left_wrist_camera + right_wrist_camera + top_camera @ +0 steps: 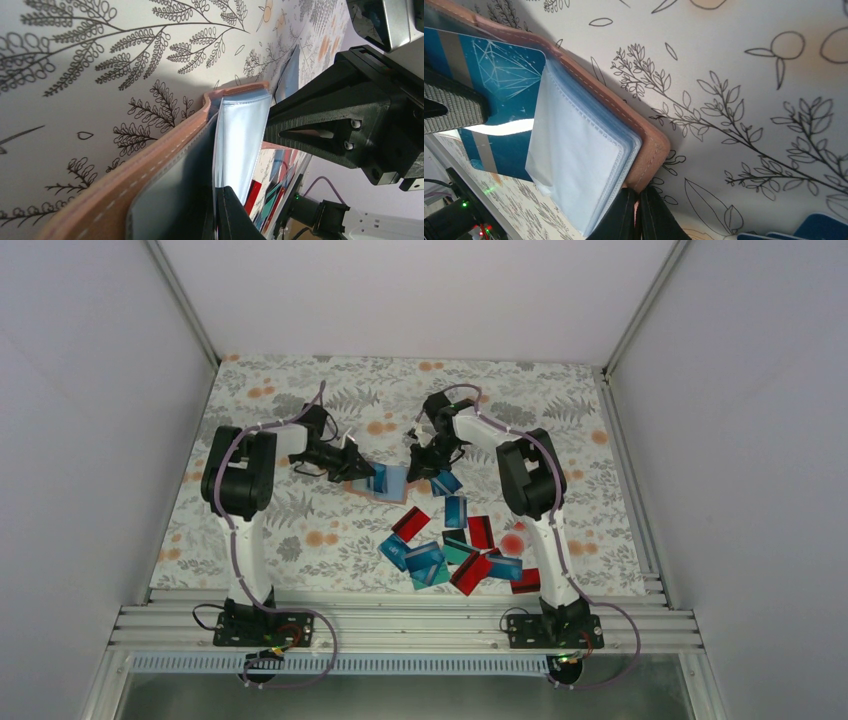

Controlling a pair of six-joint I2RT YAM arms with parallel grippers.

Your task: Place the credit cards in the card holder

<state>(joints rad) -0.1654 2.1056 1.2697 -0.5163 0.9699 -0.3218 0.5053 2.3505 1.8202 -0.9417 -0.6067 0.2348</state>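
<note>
While the bench (300,410) lies flat under a matte sheet printed with grey ferns and orange blossoms, two white-and-black arms, the left arm (240,480) and the right arm (530,480), bend inward over its middle. Near the right arm's base the loose credit cards (456,511) lie scattered and partly overlapping: thin glossy rectangles with rounded corners, about eleven in all, roughly seven blue or teal and four red. The card holder (392,483) lies open on the bench between the two wrists, just beyond that scatter; one only, with a tan leather-like cover, pale stitching along its rounded edge, and a stack of clear, slightly cloudy plastic sleeves (574,155) inside. One blue card (504,70), patterned with fine white geometric lines and a grey stripe, lies inside the holder beside the sleeves. The left end effector (217,210) is pinched closed on the blue card in the holder. The right end effector (639,210) is likewise closed tight, gripping the holder's stitched corner.
</note>
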